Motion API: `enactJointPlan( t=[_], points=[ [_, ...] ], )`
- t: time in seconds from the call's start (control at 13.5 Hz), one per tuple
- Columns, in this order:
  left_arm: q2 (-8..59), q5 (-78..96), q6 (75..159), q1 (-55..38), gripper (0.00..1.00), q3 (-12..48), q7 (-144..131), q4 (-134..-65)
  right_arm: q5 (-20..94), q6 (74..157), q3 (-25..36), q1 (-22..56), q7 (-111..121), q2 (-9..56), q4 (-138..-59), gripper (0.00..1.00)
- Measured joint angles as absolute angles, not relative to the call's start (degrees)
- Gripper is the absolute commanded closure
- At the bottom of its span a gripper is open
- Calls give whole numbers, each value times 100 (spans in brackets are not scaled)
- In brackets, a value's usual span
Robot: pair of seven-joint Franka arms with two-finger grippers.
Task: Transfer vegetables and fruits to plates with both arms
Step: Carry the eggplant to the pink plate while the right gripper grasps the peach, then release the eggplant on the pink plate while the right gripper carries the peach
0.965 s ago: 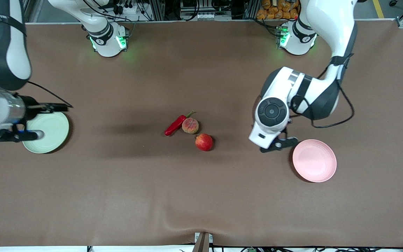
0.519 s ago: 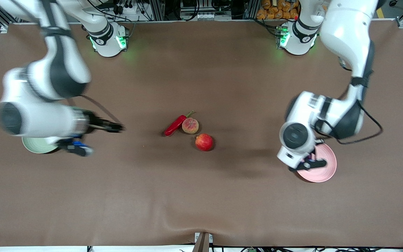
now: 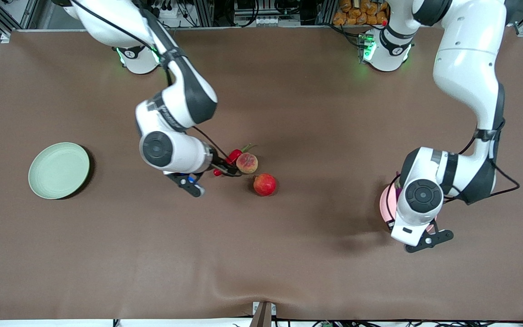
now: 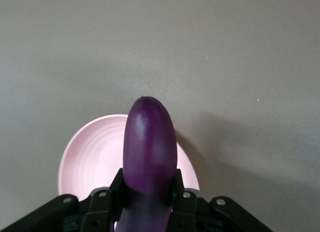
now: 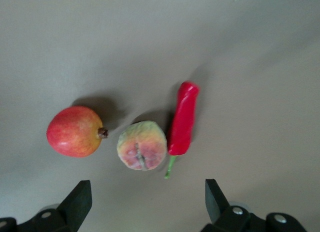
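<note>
My left gripper is shut on the purple eggplant and holds it over the pale pink plate. From the front the left wrist covers most of that plate. My right gripper is open and empty, well above the red chili pepper beside the peach. The right wrist view shows its gripper open, with the chili, peach and pomegranate in a row on the table. The pomegranate lies nearer the front camera than the peach. The mint green plate is bare.
The brown table cloth has a small ridge at its front edge. Cables and racks stand along the table edge by the arm bases.
My right arm has swung from over the green plate to the chili and peach at the table's middle. My left arm has carried the eggplant from beside the pink plate to over it.
</note>
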State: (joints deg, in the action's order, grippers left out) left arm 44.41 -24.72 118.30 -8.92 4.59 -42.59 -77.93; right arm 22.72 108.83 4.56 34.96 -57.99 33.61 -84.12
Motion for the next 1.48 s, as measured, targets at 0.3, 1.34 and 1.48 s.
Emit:
enactJointPlan(
  t=[0.3,1.34,1.48],
  points=[
    [4679,-2497,11712,-886,100,369,-3744,-7789,2317,11812,464,4080,-5887,3576,-8951,0],
    [4804,-2673,11699,-883,0,317,-3696,-7736,2143,12505,490,4309,-5891,4097,-9015,74],
    [4794,-2673,11698,-891,0,323,-3696,-7657,1991,12502,489,4322,-5891,4086,-9004,100]
  ],
)
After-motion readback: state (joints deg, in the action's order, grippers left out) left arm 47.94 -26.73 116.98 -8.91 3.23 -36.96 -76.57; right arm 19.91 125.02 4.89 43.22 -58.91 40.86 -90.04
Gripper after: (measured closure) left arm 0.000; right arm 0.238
